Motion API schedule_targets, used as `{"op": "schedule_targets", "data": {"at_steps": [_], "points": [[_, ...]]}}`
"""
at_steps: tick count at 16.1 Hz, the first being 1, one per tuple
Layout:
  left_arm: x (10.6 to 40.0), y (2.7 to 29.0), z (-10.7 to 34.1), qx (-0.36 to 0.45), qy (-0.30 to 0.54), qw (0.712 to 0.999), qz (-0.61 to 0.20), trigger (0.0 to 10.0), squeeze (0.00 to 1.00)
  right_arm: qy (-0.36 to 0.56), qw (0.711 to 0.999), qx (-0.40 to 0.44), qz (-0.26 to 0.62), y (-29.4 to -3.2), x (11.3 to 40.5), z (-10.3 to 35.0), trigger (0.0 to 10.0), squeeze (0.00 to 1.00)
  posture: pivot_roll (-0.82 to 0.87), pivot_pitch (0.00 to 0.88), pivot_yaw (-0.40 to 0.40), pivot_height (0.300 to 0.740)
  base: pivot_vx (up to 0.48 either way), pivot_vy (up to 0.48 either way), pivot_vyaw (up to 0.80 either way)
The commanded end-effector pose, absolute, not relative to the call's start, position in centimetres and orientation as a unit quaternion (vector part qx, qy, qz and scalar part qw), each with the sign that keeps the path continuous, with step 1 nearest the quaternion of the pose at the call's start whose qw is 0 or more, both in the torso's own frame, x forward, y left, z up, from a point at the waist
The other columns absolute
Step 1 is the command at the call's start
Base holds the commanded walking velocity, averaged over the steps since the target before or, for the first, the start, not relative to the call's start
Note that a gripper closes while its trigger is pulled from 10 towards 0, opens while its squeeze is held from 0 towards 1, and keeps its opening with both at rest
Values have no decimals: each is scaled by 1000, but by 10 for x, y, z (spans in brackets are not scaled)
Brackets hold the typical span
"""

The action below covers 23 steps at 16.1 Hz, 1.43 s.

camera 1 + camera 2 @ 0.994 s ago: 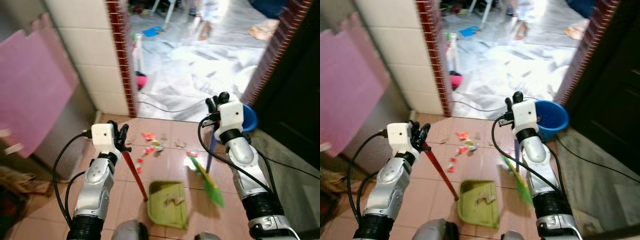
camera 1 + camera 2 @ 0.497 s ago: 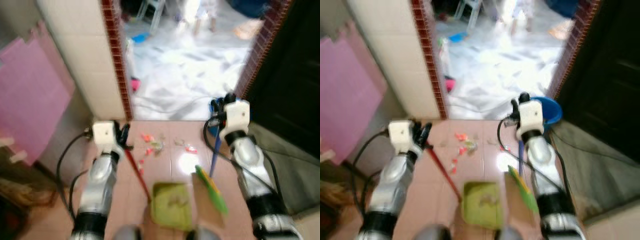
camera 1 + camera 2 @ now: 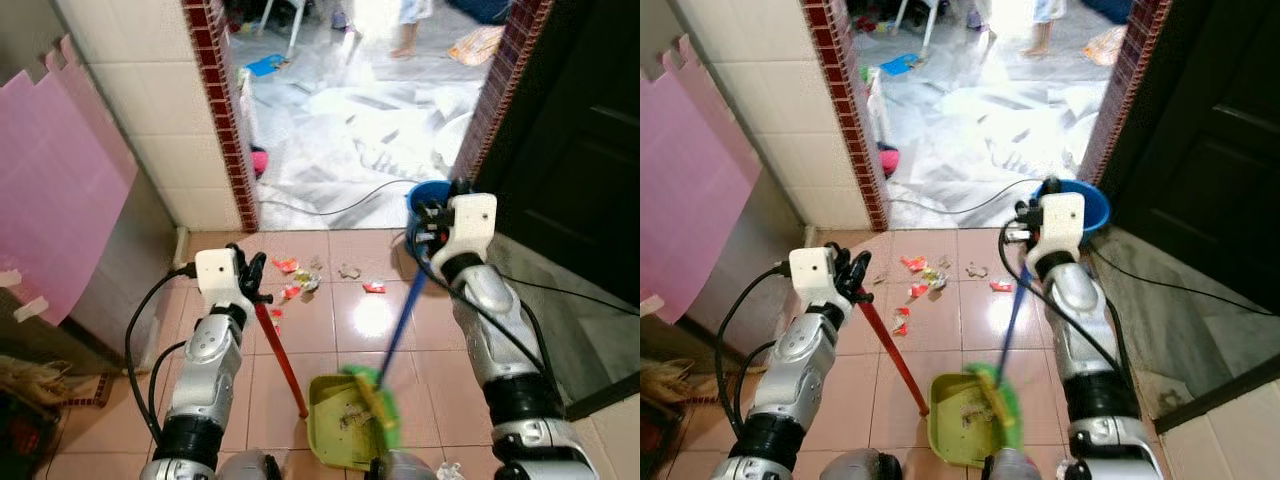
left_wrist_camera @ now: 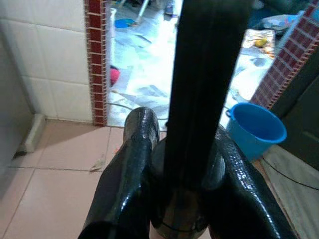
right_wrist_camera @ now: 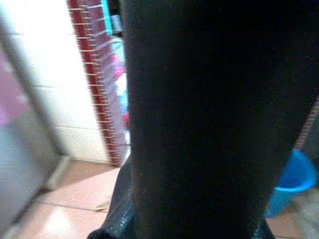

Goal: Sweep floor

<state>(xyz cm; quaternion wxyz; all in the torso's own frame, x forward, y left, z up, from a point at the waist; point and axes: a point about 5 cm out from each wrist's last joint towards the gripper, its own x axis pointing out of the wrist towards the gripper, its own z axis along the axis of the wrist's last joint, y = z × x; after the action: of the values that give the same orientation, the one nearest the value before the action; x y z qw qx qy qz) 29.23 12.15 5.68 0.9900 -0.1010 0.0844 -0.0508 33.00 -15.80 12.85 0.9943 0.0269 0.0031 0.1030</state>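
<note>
A lived-in home, at a doorway between two rooms. The near floor (image 3: 330, 330) is pinkish glazed tile with scraps of litter (image 3: 300, 283) on it, and the wall (image 3: 150, 120) beside the opening is white tile edged with a red-brown brick trim (image 3: 215, 100). A pink foam mat (image 3: 60, 190) leans at the robot's left — the interlocking kind. A dark wooden door (image 3: 580, 130) stands on the right, with a blue bucket (image 3: 1092, 205) at its foot. Past the opening, the floor is grey-veined white marble, with a cable (image 3: 340, 210) across it, chair legs and a person's bare feet (image 3: 405, 48) at the far end — ordinary household clutter.
</note>
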Motion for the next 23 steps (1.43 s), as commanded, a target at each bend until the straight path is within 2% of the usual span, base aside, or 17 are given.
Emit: {"op": "schedule_targets", "data": {"at_steps": [1,2,5,7,8,12,13,14,16,20,23], "points": [[297,120,64,-105,64,991,-52,10000,0,-14,987,89,135,-148,335,149,10000,0,-72,0,37,740,0,0,0],[298,119,65,-105,63,991,-53,10000,0,-10,981,120,150,-146,336,154,10000,0,-72,0,37,740,0,0,0],[299,121,65,-99,60,992,-46,10000,0,-37,980,88,174,-149,336,164,10000,0,-71,0,37,740,0,0,0],[299,124,63,-96,62,993,-41,10000,0,-72,979,39,187,-152,334,175,10000,0,-74,0,38,740,0,0,0],[299,125,64,-96,60,993,-40,10000,0,-97,977,-15,189,-155,333,181,10000,0,-73,0,38,740,0,0,0],[300,130,71,-95,45,994,-38,10000,0,-148,975,-75,148,-170,329,190,10000,0,-72,0,39,740,0,0,0],[300,132,73,-94,39,994,-35,10000,0,-156,976,-80,128,-176,328,190,10000,0,-69,0,39,740,0,0,0],[300,137,72,-79,38,996,-29,10000,0,-167,974,-121,90,-185,327,190,10000,0,-69,0,39,740,0,0,0],[300,139,73,-83,35,996,-30,10000,0,-159,976,-130,66,-192,325,183,10000,0,-67,0,38,740,0,0,0],[303,142,94,-103,-15,994,-32,10000,0,-92,983,-156,-11,-206,312,137,10000,0,-60,0,31,740,63,0,0],[309,142,118,-115,-57,991,-35,10000,0,-81,985,-153,-19,-201,310,126,10000,0,-59,0,37,740,346,0,0]]}}
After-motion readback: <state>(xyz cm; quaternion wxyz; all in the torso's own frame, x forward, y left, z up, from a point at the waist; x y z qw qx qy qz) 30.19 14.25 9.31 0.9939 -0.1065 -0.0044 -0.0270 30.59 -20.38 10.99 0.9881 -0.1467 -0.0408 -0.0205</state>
